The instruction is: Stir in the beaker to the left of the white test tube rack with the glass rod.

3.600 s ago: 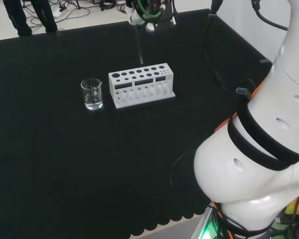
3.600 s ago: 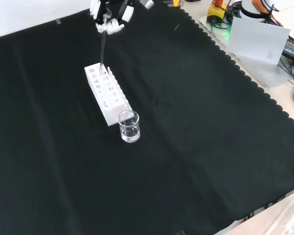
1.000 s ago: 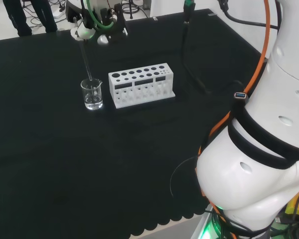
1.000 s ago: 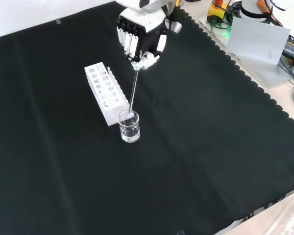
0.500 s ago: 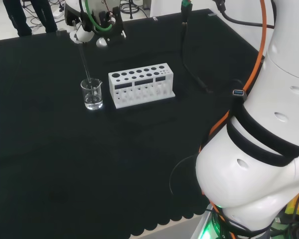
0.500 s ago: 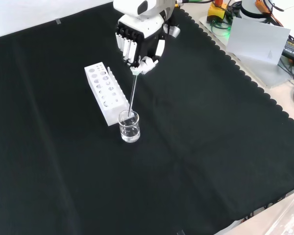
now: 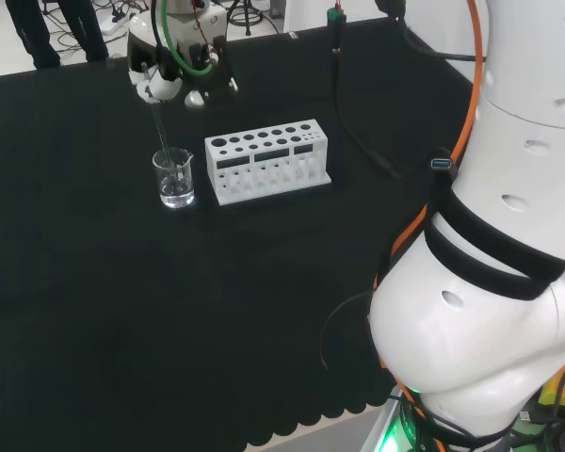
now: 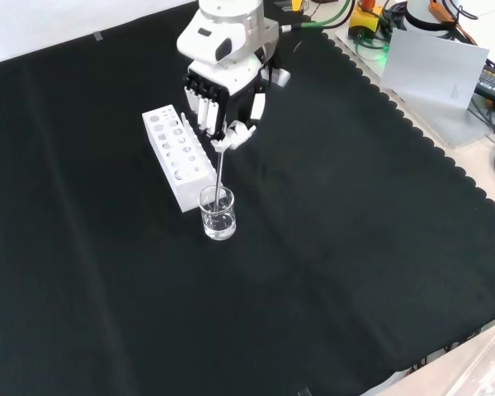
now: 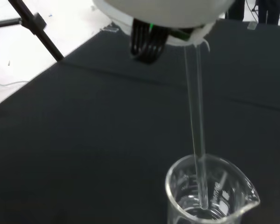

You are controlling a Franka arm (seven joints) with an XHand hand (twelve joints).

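Observation:
A small clear glass beaker with a little clear liquid stands on the black cloth, to the left of the white test tube rack in the head view. The hand hangs above the beaker, its fingers curled on the upper end of a thin glass rod. The rod runs down nearly upright, and in the wrist view its lower end dips inside the beaker.
The arm's big white links stand at the right of the head view. A white panel and cables lie past the cloth's scalloped edge in the front view. Wide bare cloth lies in front of the beaker.
Over the last seconds the hand carried the rod from above the rack across to the beaker. In the last second it came lower, and the rod's end went down into the beaker.

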